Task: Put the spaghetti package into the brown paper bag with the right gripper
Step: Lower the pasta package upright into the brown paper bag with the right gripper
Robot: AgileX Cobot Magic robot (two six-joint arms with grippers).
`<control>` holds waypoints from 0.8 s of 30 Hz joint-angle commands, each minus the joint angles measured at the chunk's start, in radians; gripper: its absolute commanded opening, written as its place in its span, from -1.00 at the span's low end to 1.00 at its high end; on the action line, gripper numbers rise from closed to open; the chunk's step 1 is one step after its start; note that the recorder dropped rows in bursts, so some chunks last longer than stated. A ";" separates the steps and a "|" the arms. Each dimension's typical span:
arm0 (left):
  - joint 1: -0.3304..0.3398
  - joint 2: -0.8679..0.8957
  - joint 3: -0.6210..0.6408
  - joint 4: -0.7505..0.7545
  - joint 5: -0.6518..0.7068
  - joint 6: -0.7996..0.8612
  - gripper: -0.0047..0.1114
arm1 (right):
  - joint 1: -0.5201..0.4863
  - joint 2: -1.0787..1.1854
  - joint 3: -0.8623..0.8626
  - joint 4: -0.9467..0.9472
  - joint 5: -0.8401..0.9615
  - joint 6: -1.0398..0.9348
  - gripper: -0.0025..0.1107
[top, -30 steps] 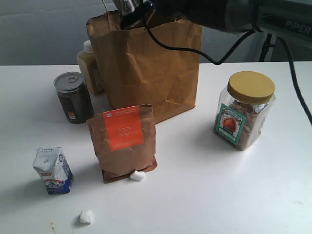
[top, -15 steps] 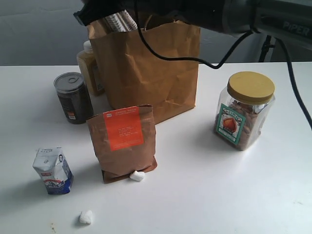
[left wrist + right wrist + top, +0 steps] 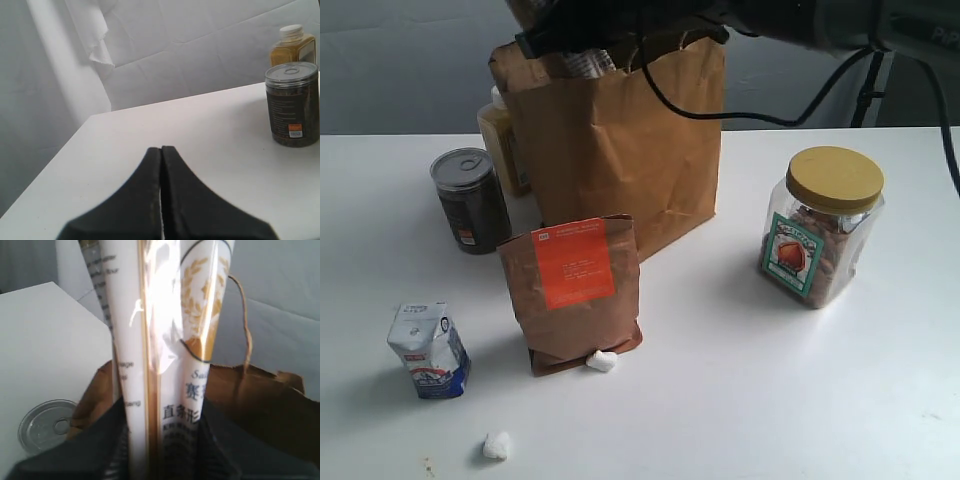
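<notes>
Spaghetti pack (image 3: 150, 340) pinched in right hand (image 3: 160, 455), held at mouth of paper bag (image 3: 620, 150); approx. most done; not yet released inside; to do: lower, let go; left hand (image 3: 161, 190) pressed together, empty.

The brown paper bag (image 3: 620, 150) is the big wall here, and its mouth is taken: the right gripper (image 3: 162, 445) sits over the opening, clamped on the spaghetti package (image 3: 160, 355), and a cable (image 3: 760, 115) loops down past the bag's top right corner. Left of the bag it's tight, with a bottle (image 3: 498, 140) right against its side and a can (image 3: 470, 200) just in front of that. Straight in front of the bag stands a pouch (image 3: 582, 295), a white lump (image 3: 601, 361) at its foot. Right of the bag there's an open lane of table (image 3: 740, 270) before the jar (image 3: 823, 225). Front-left of the bag, well apart, are a small carton (image 3: 428, 350) and another lump (image 3: 496, 445); front-right is bare tabletop.
</notes>
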 commanded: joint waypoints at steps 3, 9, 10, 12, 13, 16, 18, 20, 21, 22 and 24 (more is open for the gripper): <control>-0.002 0.002 0.005 -0.004 -0.006 -0.004 -0.92 | -0.057 -0.034 -0.023 -0.119 0.016 0.232 -0.96; -0.002 0.002 0.005 -0.004 -0.006 -0.004 -0.92 | -0.066 -0.027 -0.023 -0.217 0.118 0.282 -0.96; -0.002 0.002 0.005 -0.004 -0.006 -0.004 -0.92 | -0.066 -0.023 -0.023 -0.217 0.123 0.282 -0.96; -0.002 0.002 0.005 -0.004 -0.006 -0.004 -0.92 | -0.066 -0.018 -0.023 -0.217 0.144 0.282 -0.96; -0.002 0.002 0.005 -0.004 -0.006 -0.004 -0.92 | -0.066 -0.018 -0.023 -0.217 0.152 0.282 -0.96; -0.002 0.002 0.005 -0.004 -0.006 -0.004 -0.92 | -0.066 -0.014 -0.023 -0.215 0.185 0.282 -0.83; -0.002 0.002 0.005 -0.004 -0.006 -0.004 -0.92 | -0.066 -0.014 -0.023 -0.215 0.213 0.282 -0.64; -0.002 0.002 0.005 -0.004 -0.006 -0.004 -0.92 | -0.066 -0.014 -0.023 -0.215 0.253 0.282 -0.41; -0.002 0.002 0.005 -0.004 -0.006 -0.004 -0.92 | -0.066 -0.014 -0.023 -0.215 0.273 0.282 -0.32; -0.002 0.002 0.005 -0.004 -0.006 -0.004 -0.92 | -0.066 -0.014 -0.023 -0.215 0.300 0.282 -0.23; -0.002 0.002 0.005 -0.004 -0.006 -0.004 -0.92 | -0.066 -0.014 -0.023 -0.215 0.337 0.282 -0.09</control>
